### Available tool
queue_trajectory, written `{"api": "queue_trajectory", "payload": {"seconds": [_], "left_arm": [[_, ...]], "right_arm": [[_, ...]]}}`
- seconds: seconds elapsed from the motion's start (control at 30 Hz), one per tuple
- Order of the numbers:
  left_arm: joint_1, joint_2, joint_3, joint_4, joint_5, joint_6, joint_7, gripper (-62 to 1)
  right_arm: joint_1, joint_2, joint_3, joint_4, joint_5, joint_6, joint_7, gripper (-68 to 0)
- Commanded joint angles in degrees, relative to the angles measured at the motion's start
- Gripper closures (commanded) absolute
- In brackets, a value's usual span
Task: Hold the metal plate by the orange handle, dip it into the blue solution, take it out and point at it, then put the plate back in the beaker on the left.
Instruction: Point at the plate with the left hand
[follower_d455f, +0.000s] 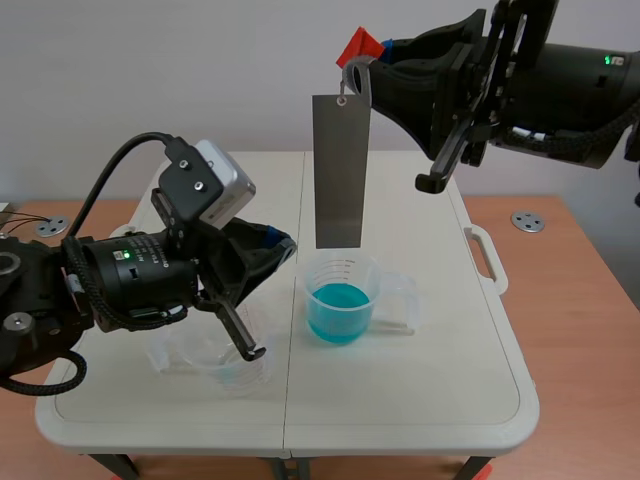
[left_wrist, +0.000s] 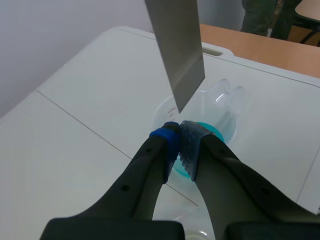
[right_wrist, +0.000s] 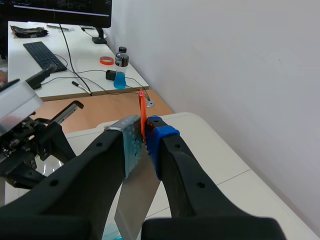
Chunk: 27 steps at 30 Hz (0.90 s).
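on my white table the right gripper is raised high at the far side. the left gripper sits low, pads pressed together on nothing. its tips aim at the lower corner of the metal plate, which is close ahead of them; i can't tell if they touch. the plate hangs upright below the right gripper, its lower edge just above the beaker of blue solution. the empty beaker stands under my left arm. the right fingers pinch the orange handle.
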<state>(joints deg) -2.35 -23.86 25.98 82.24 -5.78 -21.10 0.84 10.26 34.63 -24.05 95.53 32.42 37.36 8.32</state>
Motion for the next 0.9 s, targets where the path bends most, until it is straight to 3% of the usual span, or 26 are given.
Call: {"api": "queue_trajectory", "payload": {"seconds": [0.0, 0.6, 0.77, 0.87], "left_arm": [[-1.1, 0.4, 0.2, -0.2, -0.3, 0.1, -0.8, -1.5], [-1.6, -0.4, 1.0, -0.8, -0.6, 0.4, -0.1, -1.5], [1.5, -4.8, -1.4, 1.6, -2.0, 1.0, -1.4, -1.5], [4.5, -9.3, -4.2, 4.8, -4.4, 2.1, -2.0, -1.5]], "right_arm": [[1.0, 0.4, 0.5, 0.3, 0.8, -0.1, 0.8, -1.3], [1.0, 0.1, 0.5, 0.3, 0.8, 0.0, -0.7, -1.3], [1.0, 0.1, 0.5, 0.3, 0.8, 0.0, -0.7, -1.3], [1.0, 0.1, 0.5, 0.3, 0.8, 0.0, -1.0, -1.3]]}}
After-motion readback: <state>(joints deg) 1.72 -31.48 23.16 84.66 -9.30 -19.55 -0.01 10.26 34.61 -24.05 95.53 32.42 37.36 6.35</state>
